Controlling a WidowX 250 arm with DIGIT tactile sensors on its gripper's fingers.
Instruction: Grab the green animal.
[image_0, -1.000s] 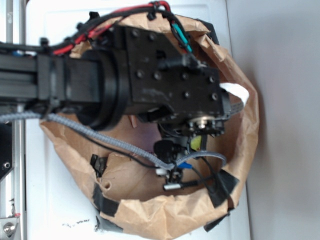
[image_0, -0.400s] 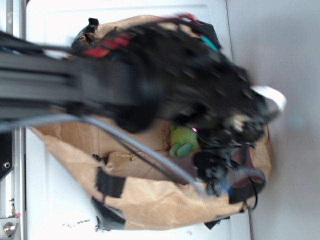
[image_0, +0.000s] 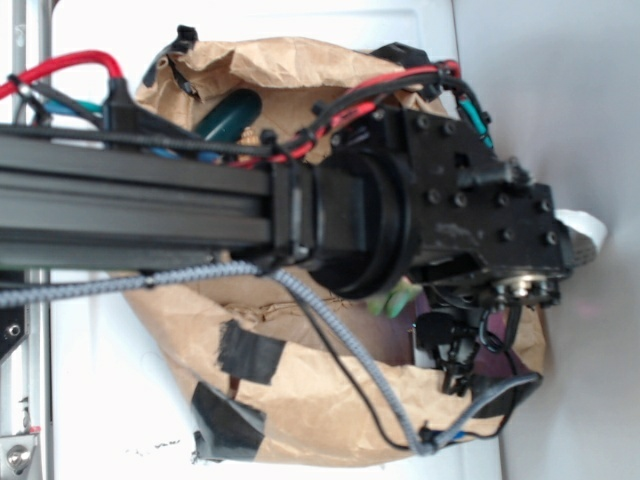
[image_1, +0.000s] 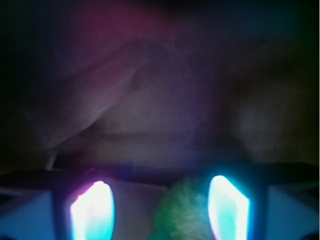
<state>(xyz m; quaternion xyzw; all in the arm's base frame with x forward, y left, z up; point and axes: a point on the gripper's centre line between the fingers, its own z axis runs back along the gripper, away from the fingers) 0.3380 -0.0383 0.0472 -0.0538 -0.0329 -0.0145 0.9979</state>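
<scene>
A white counter (image_0: 250, 30) carries a crumpled brown paper bag (image_0: 330, 420) patched with black tape (image_0: 245, 352), and a plain grey surface runs along the right side of the exterior view; the black robot arm (image_0: 130, 205) reaches in from the left across the bag's open mouth, its wrist block hiding most of the inside; red and black cables loop over the top of the arm, and a braided grey cable (image_0: 330, 335) trails down over the bag's near wall. A dark green smooth oblong object (image_0: 228, 115) shows in the bag's upper part, partly behind the cables; a white scrap (image_0: 585, 228) pokes out past the bag's right edge.

The green animal (image_0: 395, 300) shows in the exterior view only as a sliver of lime fuzz just under the wrist, inside the bag; in the dim wrist view its fuzzy green body (image_1: 182, 215) sits at the bottom edge, between the two glowing fingers (image_1: 92, 210) of the jaws and closer to the right-hand one. The gripper (image_1: 160, 210) stands with a clear gap only on the left side of the toy; whether the fingers touch the plush cannot be told, since the view is dark and blurred. Beyond lies the shadowed, creased paper of the bag's interior.
</scene>
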